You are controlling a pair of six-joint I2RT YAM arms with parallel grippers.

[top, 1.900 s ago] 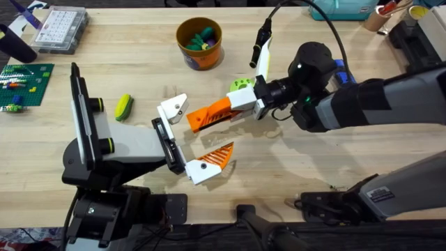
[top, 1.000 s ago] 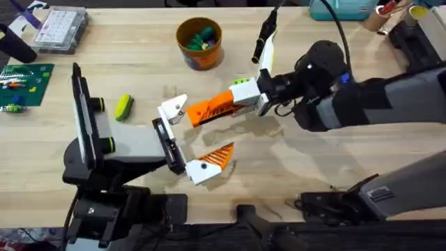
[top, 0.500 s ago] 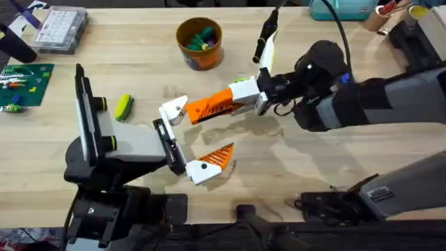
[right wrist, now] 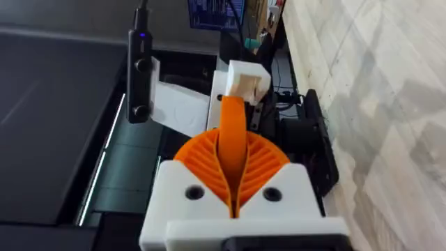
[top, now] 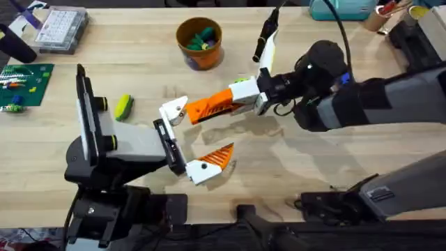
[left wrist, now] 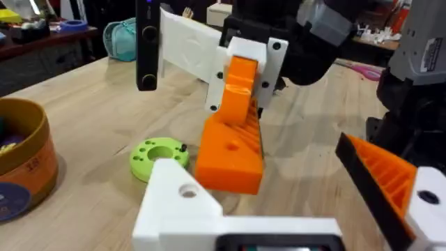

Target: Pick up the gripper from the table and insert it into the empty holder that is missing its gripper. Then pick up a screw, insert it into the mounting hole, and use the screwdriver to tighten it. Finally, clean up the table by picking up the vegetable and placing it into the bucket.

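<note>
The small orange gripper (top: 194,113) is clamped between the long orange fingers of my right gripper (top: 216,106), which is shut on it. Its free end touches the empty white holder (top: 173,109) on the left arm's black jaw bar. In the left wrist view the orange gripper (left wrist: 230,150) hangs just over the holder (left wrist: 182,202). In the right wrist view, the gripper (right wrist: 233,132) reaches up to the holder (right wrist: 245,78). My left gripper (top: 198,136) stands open, its other holder carrying an orange finger (top: 216,157). A yellow-green vegetable (top: 124,107) lies to the left. The bucket (top: 199,43) stands at the back.
A green disc (top: 240,84) lies behind the right gripper. A black camera on a white mount is fixed at the right arm's wrist. At the far left sit a clear parts box (top: 61,28) and a green brick plate (top: 24,84). The bucket holds several small items.
The right gripper carried the orange gripper a little back until its end met the empty holder. Over the last half second nothing has visibly moved.
</note>
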